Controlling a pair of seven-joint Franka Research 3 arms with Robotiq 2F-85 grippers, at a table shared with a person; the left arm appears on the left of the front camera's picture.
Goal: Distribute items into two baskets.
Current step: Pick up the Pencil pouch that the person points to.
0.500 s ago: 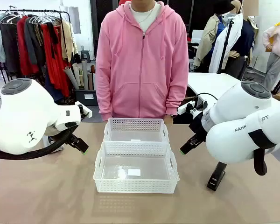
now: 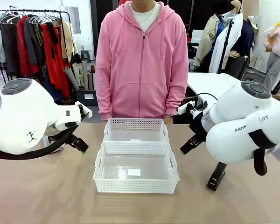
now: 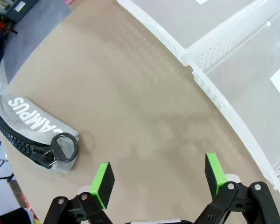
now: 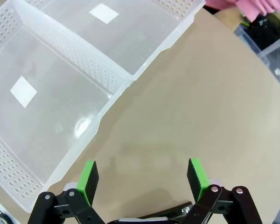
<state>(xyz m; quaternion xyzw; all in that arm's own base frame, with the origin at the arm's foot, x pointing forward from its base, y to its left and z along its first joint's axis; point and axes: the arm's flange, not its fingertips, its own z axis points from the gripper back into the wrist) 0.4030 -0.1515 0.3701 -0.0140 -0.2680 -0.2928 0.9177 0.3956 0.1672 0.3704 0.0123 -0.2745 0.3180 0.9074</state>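
White and bulky, the left arm [image 2: 23,121] comes in low from its side of the brown worktop [image 2: 46,196], its wrist bent so the left claw [image 3: 157,179] slants down and inward. The green pads are spread wide with nothing between them, above bare worktop. The right arm [image 2: 242,126] mirrors it, and the right claw [image 4: 142,179] also points down and inward, jaws wide apart and empty.

The grey pouch [image 3: 32,130] lies flat on the worktop on the left claw's outer side, well apart from the baskets. In the left wrist view its long axis runs from upper left to lower right. A black zip [image 3: 14,137] follows its lower edge to a ring pull [image 3: 64,147] at the end nearer the claw, and the white "CAMPUS" lettering reads upside down there.

The black stapler [image 2: 217,176] lies on the worktop under the right arm, right of the baskets. Its long axis runs roughly near to far, and its far end is hidden by the arm.

The near basket [image 2: 136,186] and far basket [image 2: 135,124] are white with lattice sides. They sit mid-worktop, long sides touching, one behind the other, in front of a person [image 2: 142,60] in a pink hoodie
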